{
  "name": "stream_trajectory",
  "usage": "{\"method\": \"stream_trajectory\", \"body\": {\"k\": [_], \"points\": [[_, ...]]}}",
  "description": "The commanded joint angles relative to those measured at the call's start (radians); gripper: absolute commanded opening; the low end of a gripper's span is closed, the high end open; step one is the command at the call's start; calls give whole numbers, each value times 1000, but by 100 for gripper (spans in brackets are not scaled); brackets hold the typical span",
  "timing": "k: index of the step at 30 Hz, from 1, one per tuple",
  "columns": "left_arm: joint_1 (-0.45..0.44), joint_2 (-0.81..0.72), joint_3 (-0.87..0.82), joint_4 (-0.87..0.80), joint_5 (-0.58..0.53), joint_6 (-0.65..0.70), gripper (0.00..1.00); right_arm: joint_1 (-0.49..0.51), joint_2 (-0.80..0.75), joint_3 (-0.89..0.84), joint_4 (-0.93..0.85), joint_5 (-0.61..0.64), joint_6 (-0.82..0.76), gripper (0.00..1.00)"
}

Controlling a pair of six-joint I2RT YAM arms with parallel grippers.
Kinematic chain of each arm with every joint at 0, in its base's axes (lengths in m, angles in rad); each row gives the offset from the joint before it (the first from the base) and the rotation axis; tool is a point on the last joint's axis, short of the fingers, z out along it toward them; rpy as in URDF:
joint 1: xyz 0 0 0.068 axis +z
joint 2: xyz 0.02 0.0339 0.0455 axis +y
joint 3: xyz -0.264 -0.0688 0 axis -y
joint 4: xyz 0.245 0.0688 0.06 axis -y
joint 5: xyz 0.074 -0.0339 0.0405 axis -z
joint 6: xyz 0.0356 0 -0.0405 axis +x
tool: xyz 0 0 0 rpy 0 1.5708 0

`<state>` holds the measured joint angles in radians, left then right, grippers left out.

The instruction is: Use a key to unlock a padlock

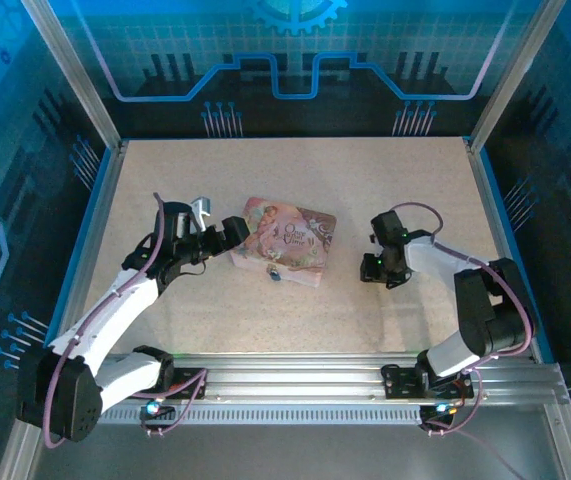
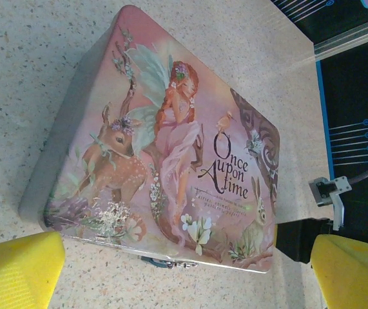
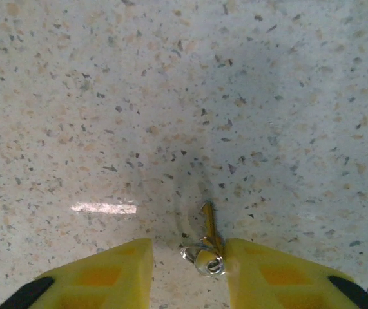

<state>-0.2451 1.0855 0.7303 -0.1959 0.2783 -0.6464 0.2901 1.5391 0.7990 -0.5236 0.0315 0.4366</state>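
Padlock: the padlock hangs at the near front edge of the tin, mid-bench, and looks to be fastened to it. It is too small here to tell whether the shackle is shut; I judge it locked.
Key: the key lies flat on the bench, well to the right of the tin and apart from the padlock, with a small ring at its near end.
Right fingers: the right fingers are low over the bench and partly spread, one on each side of the key. The gap is far wider than the key, so they have no hold on it. The key sits close to the right-hand finger; whether it touches is unclear.
Left fingers: the left fingers are spread wide and hold nothing. They sit just off the tin's left end and face its lid.
Done: by my reading, only the approach. One arm is set at the key, the other at the tin.
Left: grip the key, carry it to the padlock, steady the tin or lock, insert the key, turn it and free the shackle. That is nearly the whole task.
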Motion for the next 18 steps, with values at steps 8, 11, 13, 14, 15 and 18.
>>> {"method": "stream_trajectory", "body": {"k": [8,11,13,14,15,18], "points": [[-3,8,-7,18,27,-6,99,33,45,40,-43,38,2,26],[-2,9,-7,17,27,-6,99,41,58,44,-47,44,2,25],[-3,9,-7,16,27,-6,99,46,62,46,-51,48,3,25],[-3,9,-6,16,27,-5,99,49,62,45,-51,50,4,25],[-3,8,-7,15,28,-5,99,50,63,46,-54,52,5,25],[-3,10,-6,15,29,-2,99,53,58,48,-61,57,6,26]]}}
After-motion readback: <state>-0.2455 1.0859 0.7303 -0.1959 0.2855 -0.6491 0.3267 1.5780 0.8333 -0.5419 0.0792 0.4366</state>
